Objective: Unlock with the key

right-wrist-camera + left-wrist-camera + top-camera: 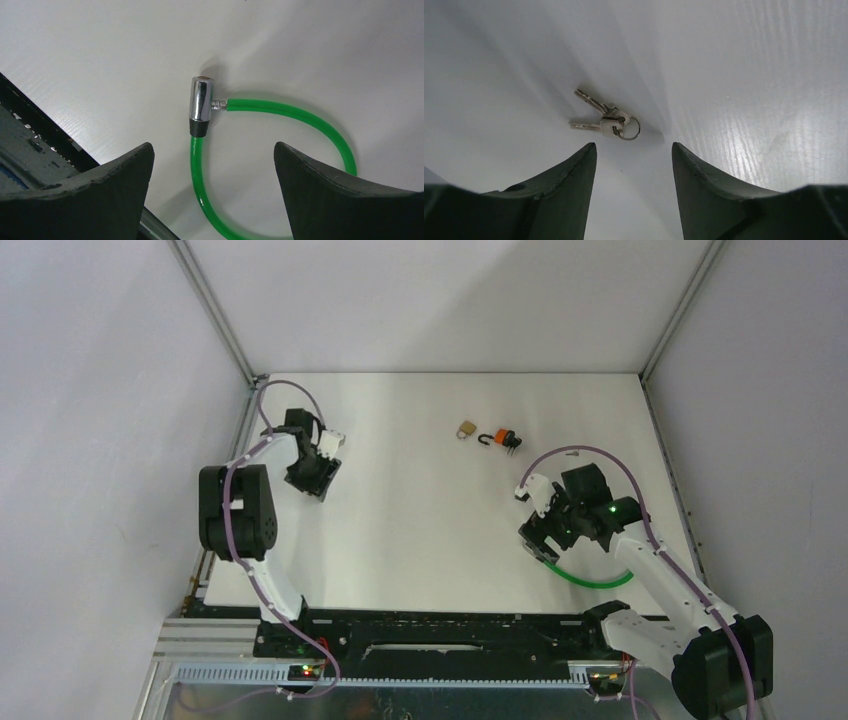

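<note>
Two silver keys on a ring [606, 120] lie flat on the white table, just ahead of my left gripper [633, 146]. Its jaws stand apart with nothing between them. From above, the left gripper [312, 478] hangs over the table's far left and hides the keys. A green cable lock [280, 107] with a chrome cylinder [202, 105] lies under my right gripper [212, 145], which is open and holds nothing. The cable [595, 582] curves out beside the right gripper [538, 538] near the front right.
A small brass padlock [466, 429] and an orange and black padlock [500, 439] lie at the back centre of the table. The table's dark front edge [30, 135] shows at the left of the right wrist view.
</note>
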You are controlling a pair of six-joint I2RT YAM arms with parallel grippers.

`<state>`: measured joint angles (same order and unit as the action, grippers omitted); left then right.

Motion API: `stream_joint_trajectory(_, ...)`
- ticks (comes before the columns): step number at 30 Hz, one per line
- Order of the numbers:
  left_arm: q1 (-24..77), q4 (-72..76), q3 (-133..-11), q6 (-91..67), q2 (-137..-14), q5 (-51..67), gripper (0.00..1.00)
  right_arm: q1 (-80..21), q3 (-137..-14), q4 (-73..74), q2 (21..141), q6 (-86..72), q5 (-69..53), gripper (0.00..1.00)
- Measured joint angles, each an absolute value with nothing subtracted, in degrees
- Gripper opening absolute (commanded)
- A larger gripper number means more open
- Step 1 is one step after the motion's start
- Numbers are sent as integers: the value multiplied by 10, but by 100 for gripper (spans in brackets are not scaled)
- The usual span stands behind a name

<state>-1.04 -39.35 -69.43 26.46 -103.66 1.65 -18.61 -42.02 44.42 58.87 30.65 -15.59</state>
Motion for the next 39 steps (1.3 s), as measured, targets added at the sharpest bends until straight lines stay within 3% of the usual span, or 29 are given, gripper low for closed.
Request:
stream_joint_trajectory(26, -10, -383, -719, 335, -1081, 19, 50, -178, -420, 444, 589, 307, -156, 91)
stream_joint_trajectory(39, -10, -387, -723, 361, -1084, 33, 23, -175, -420, 445, 589, 307, -157, 92)
